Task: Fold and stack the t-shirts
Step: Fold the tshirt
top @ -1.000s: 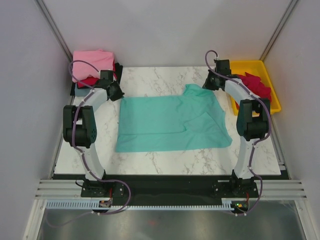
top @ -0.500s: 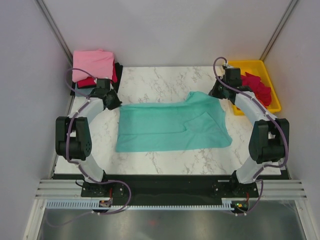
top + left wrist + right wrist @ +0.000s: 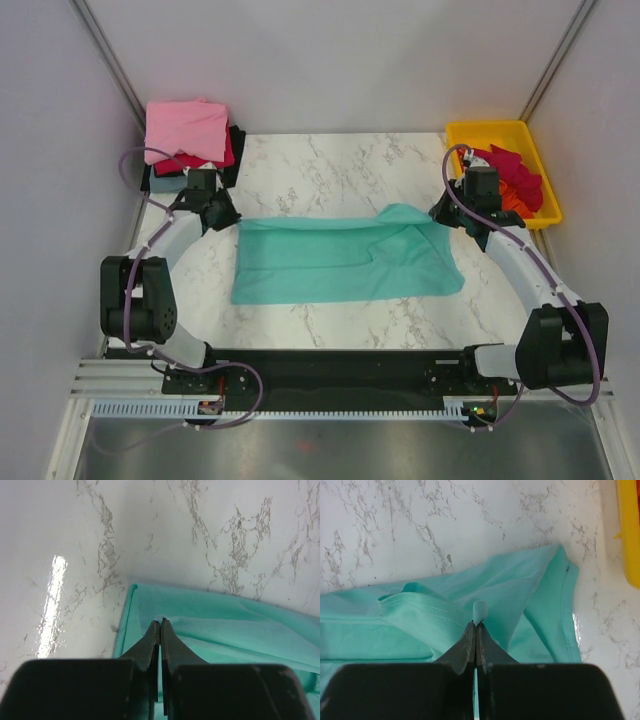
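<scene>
While both claws grip its far edge, teal t-shirt (image 3: pixel 340 265): it lies spread in the middle of the table (image 3: pixel 330 160), with the far hem lifted and doubled over toward 6 o'clock.
Left claw (image 3: pixel 232 218): the fingers are pressed together on the shirt's corner at 9 o'clock. The left wrist view shows a thin edge of teal between the tips.
Right claw (image 3: pixel 440 213): it is also clamped on the cloth, at the 3 o'clock corner. In the right wrist view a small nub of teal stands out above the tips.
Step in hand: I judge it to be the 2nd fold, far side over the already folded-in near side, and only partly made.
Next move: it seems to call for both claws to travel toward 6 o'clock at an equal pace, so that the edge lands straight on the near fold, and then to release.
Stack (image 3: pixel 190 150): it sits at 10 o'clock, at the table's far corner. On top is 1 pink t-shirt (image 3: pixel 185 128), under it 1 crimson t-shirt (image 3: pixel 205 160), beside them 1 black t-shirt (image 3: pixel 236 145), and lowest 1 grey-blue t-shirt (image 3: pixel 163 183).
Yellow tray (image 3: pixel 485 128): it is at 2 o'clock and holds red t-shirts (image 3: pixel 518 170) in a heap, with a bit of orange t-shirt (image 3: pixel 512 200) on the near side.
Count: 1 teal t-shirt, 2 claws, 1 stack showing 4 colours, 1 tray. How many shirts are in the tray I cannot tell.
</scene>
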`<state>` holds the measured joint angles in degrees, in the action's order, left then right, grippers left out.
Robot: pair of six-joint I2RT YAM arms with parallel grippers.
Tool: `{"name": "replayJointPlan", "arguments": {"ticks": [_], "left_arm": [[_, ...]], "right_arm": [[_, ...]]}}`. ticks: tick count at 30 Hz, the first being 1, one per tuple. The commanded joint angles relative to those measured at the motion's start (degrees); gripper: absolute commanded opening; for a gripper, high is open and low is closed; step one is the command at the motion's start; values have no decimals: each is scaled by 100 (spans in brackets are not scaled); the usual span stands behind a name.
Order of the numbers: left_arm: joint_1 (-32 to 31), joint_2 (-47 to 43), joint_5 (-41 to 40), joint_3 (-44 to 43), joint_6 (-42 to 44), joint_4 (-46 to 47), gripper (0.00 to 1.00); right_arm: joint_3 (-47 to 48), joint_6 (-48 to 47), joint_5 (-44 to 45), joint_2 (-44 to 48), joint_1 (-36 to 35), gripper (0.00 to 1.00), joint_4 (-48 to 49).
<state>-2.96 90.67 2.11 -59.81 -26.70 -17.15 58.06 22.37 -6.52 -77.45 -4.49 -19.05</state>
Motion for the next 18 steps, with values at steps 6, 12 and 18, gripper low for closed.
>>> {"name": "replayJointPlan", "arguments": {"ticks": [6,12,18], "left_arm": [[32,-595,53,461,42,168,2],[24,-823,-18,883,-107,185,2],[-3,-1016,-167,1287,-266,247,3]], "right_arm": [[-988,294,353,889,27,0,-20],[-1631,566,591,1161,27,0,33],[-2360,926,617,1521,36,2,331]]}}
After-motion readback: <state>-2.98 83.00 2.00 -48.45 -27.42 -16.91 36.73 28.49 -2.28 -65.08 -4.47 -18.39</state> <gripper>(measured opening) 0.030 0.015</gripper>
